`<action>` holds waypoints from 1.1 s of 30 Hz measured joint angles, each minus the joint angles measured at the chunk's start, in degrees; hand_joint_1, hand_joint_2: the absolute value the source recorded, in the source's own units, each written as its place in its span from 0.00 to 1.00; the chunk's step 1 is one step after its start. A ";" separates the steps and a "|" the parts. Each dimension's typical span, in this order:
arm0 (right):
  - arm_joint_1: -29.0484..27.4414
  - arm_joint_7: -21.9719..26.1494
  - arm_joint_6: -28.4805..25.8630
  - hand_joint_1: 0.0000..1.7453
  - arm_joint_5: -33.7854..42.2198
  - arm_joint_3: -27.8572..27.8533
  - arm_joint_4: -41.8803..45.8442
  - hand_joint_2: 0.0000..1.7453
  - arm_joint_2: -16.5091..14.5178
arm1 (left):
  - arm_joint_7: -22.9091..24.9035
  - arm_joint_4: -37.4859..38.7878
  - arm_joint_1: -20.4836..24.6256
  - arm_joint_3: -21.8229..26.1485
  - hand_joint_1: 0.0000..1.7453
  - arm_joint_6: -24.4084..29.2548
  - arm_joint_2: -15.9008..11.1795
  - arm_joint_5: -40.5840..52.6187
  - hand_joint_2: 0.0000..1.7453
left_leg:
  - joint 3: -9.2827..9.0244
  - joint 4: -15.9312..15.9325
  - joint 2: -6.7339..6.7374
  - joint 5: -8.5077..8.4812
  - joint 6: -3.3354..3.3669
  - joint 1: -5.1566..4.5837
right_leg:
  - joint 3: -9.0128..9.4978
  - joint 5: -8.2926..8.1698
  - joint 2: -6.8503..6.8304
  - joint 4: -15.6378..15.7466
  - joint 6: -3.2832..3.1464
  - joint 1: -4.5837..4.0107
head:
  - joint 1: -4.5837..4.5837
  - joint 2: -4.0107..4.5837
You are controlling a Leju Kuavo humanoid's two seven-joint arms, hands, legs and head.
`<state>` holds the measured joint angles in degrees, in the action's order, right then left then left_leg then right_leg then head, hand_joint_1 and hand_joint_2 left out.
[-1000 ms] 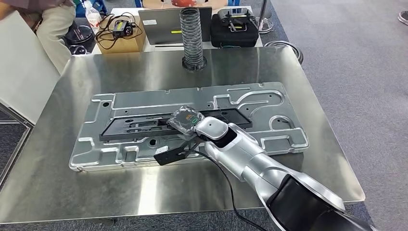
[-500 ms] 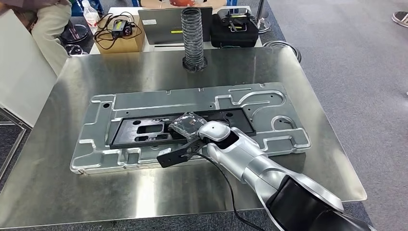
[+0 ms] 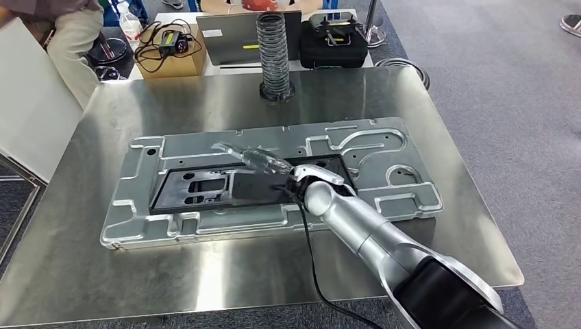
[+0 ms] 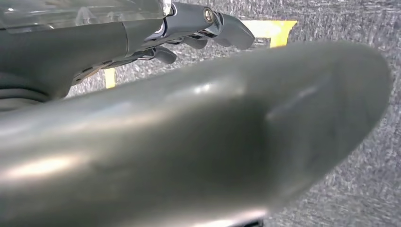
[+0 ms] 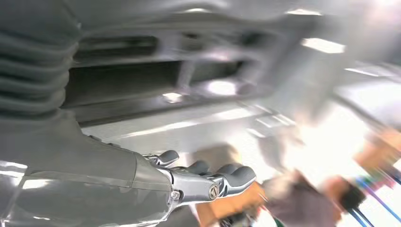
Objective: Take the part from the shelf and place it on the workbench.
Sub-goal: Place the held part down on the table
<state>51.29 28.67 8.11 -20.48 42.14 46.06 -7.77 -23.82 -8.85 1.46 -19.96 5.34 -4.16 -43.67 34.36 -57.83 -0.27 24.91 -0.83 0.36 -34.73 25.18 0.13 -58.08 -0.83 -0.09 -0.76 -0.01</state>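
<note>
Right hand (image 3: pixel 270 163) has lifted off the flat black plastic part (image 3: pixel 233 186), fingers now spread, holding nothing; part lies on the stamped silver metal panel (image 3: pixel 404 199) on the steel table (image 3: pixel 82 274). Left hand (image 4: pixel 189 28) curled, empty.

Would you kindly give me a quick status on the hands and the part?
Right hand open above the black part, holding nothing. Part lies flat in the metal tray on the workbench. Left hand hangs over the floor, fingers curled. Nothing in the way.
</note>
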 joint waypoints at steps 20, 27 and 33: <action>-27.48 10.88 -13.31 0.00 24.27 -31.68 50.53 0.00 9.08 | -2.27 0.01 -0.79 1.26 0.00 0.74 -0.10 -3.75 0.00 | -1.27 0.67 -0.33 -0.01 1.60 0.54 | -3.60 7.60 -0.13 -10.86 2.47 0.45 | -0.33 0.01; -40.61 11.26 -14.06 0.00 22.84 -38.94 63.20 0.00 9.94 | -2.24 0.02 -0.82 1.29 0.00 0.69 -0.10 -4.17 0.00 | -0.64 0.00 -0.32 -0.09 1.47 0.14 | 2.00 2.60 -0.14 -1.77 1.79 0.31 | -0.36 0.01; -48.21 11.30 -13.70 0.00 22.72 -43.93 67.77 0.00 9.56 | -2.22 0.05 -0.98 1.29 0.00 0.61 -0.28 -4.40 0.00 | 0.31 -2.08 -0.28 1.87 -0.44 0.15 | 2.02 0.38 -0.20 0.78 -0.23 0.40 | -0.46 0.01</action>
<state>3.08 39.98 -5.59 2.23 -1.79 113.83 1.80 -26.05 -8.80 0.48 -18.67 5.95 -4.44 -48.07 34.66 -59.90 -0.55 26.78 -1.27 0.51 -32.71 25.56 -0.07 -57.30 -1.07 0.31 -1.23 0.00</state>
